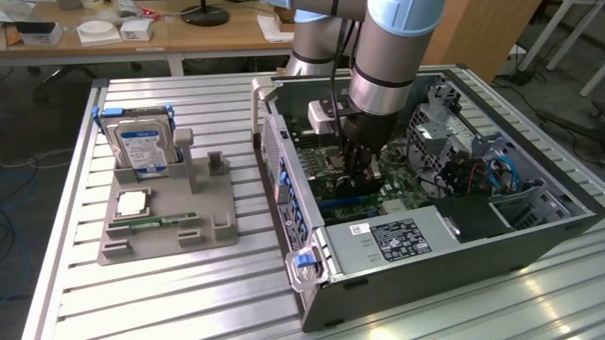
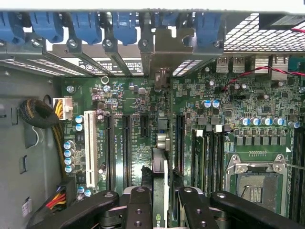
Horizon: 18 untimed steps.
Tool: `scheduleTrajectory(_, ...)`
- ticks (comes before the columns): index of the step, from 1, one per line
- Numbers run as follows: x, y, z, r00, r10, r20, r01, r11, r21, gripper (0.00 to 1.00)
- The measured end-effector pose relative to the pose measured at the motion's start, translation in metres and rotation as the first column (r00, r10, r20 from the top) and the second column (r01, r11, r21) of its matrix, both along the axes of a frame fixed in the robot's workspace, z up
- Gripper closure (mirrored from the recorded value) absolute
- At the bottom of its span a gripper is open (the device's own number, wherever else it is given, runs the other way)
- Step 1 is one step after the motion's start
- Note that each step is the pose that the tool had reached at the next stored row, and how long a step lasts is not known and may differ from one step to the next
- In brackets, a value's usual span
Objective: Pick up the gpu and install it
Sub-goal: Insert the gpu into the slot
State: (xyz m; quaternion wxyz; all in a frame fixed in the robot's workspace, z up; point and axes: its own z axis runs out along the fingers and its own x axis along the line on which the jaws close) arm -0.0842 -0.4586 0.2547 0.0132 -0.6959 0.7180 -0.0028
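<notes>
Slatted metal table (image 1: 170,297) carries my work. Nearest, the open computer case (image 1: 454,262) lies on its side, exposing the motherboard (image 2: 228,105). My end effector (image 2: 159,195) pinches the gpu (image 2: 159,167) edge-on, its bracket toward the rear slot openings, apparently lined up over an expansion slot. Farther toward the table's far corner, the parts tray (image 1: 161,227) holds the hard drive (image 1: 142,145).
</notes>
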Motion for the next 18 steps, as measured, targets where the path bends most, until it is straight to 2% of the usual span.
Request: scheduleTrajectory(18, -0.0020, 0.0000, -0.0002, 1.0000, 0.000, 0.0000, 0.000, 1.0000, -0.0017, 0.74)
